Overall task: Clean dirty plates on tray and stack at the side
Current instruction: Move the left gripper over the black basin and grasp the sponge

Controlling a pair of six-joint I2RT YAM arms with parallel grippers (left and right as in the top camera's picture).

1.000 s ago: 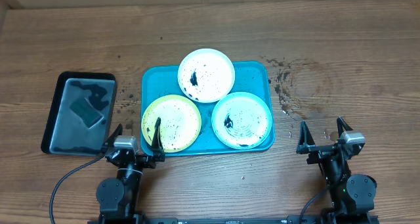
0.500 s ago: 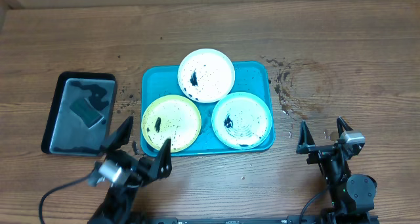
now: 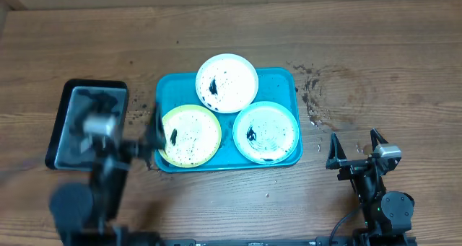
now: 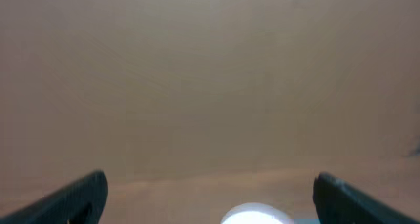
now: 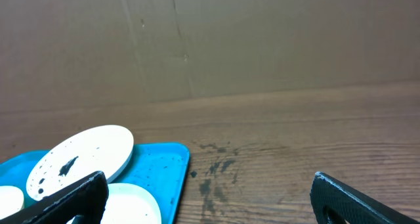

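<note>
A: Where is the left tool [image 4: 210, 182]?
B: Its jaws are spread wide and hold nothing. It has risen from the near edge of the counter [image 3: 375, 44], blurred, to just beside the yellow-green plate [image 3: 189, 135].
A: And the right tool [image 3: 354, 138]?
B: Also spread open, unmoved by the near-right corner.
A: The plates?
B: Unmoved on the tray [image 3: 278, 80] mid-counter, the white plate [image 3: 227, 83] rearmost and the mint plate [image 3: 266, 131] to the right.

Tray [image 3: 278, 84]: turquoise, rectangular, raised rim, flat on bench. It lies ahead and well left of right claw [image 3: 354, 140], and just right of blurred left claw [image 3: 138, 136].

Three round plates on it, all black-speckled:
- White plate [image 3: 227, 83]: rearmost, overhanging far rim.
- Yellow-green plate [image 3: 190, 135]: nearest left claw.
- Mint plate [image 3: 266, 132]: nearest right claw, dark smear left of centre.
</note>
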